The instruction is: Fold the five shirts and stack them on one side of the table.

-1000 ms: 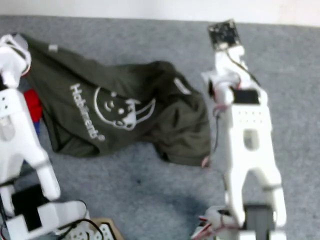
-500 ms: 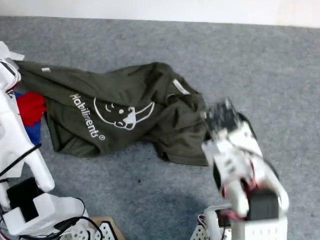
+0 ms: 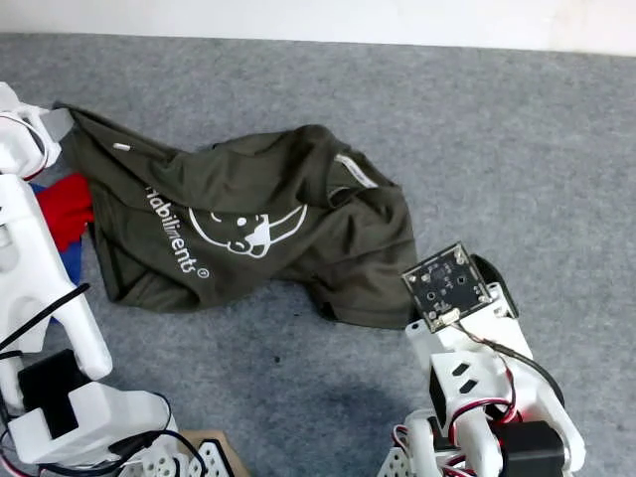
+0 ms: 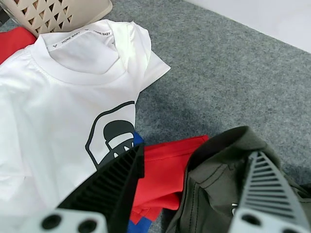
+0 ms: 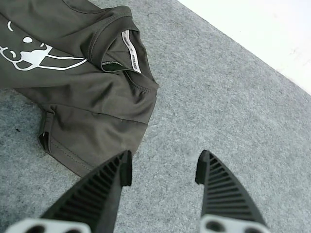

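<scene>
In the high view, an olive shirt (image 3: 298,179) is seen lying crumpled across the left half of the grey table (image 3: 517,129), with its white print turned up. One corner of it is drawn up to the head of the left arm (image 3: 30,258) at the table's left edge. A red shirt (image 3: 65,209) and a blue shirt (image 3: 72,266) are partly covered by the olive shirt's edge, just beside that arm. The right arm (image 3: 477,383) is folded low at the near right, its wrist just beside the olive shirt's right hem.

In the left wrist view, the left gripper (image 4: 194,177) is shown with its jaws set wide apart. A bunched fold of the olive shirt is found between them, resting against the pale jaw, with a gap left towards the black jaw. The cloth is not gripped. Beyond the jaws, the red shirt and a strip of the blue one are overlapped by a white shirt (image 4: 48,111), which is spread flat. A perforated basket (image 4: 68,14) stands just beside its collar.

In the right wrist view, the right gripper (image 5: 165,160) is held open with nothing in it, over bare table just beside the olive shirt's sleeve. The collar, with its neck label (image 5: 130,51), is turned up
</scene>
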